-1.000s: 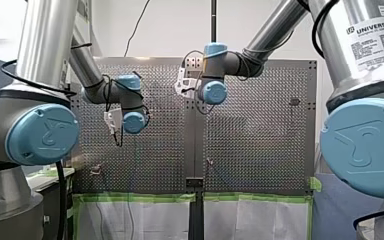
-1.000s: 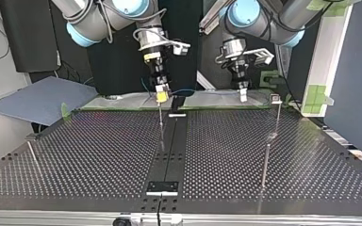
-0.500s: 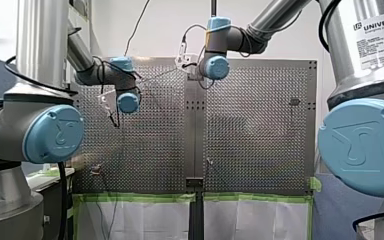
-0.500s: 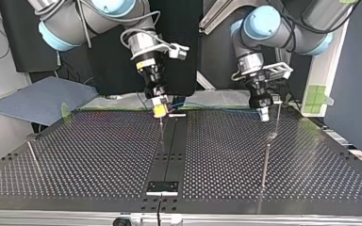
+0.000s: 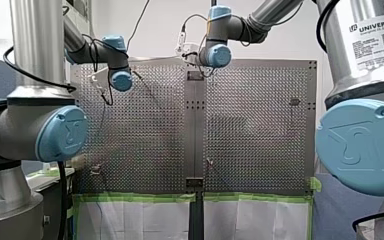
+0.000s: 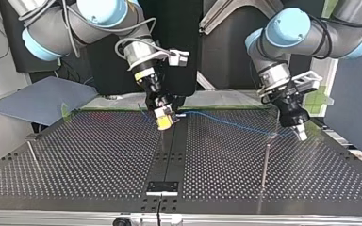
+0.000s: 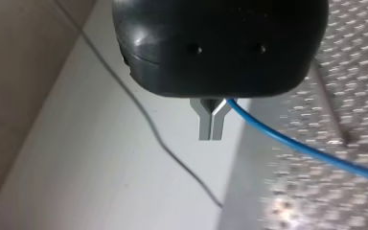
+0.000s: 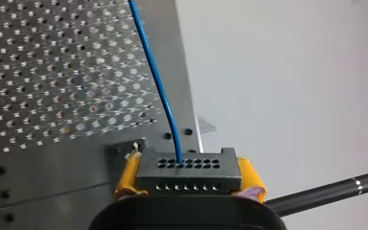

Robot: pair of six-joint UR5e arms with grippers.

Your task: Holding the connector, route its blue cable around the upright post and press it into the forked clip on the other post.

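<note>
In the right wrist view my right gripper (image 8: pixel 189 178) is shut on a dark grey connector (image 8: pixel 189 168), held between yellow pads (image 8: pixel 127 175). The blue cable (image 8: pixel 155 81) leaves the connector over the perforated table. The top view shows that gripper (image 6: pixel 164 120) above the black centre strip, and the cable (image 6: pixel 226 123) stretches across to my left gripper (image 6: pixel 300 133). My left gripper's metal fingers (image 7: pixel 210 125) are shut on the cable (image 7: pixel 311 152), which comes out near their base. A post (image 6: pixel 266 162) stands beside it.
A leaning rod (image 6: pixel 32 156) stands at the top view's left. A black centre strip (image 6: pixel 169 155) with a bracket (image 6: pixel 162 187) runs down the perforated table (image 6: pixel 85 160). Green tape (image 5: pixel 140 197) lines the table's near edge in the front view.
Both grippers have come nearer in the top view. My left gripper has swung to that view's right, and the blue cable is now drawn out between the two grippers.
</note>
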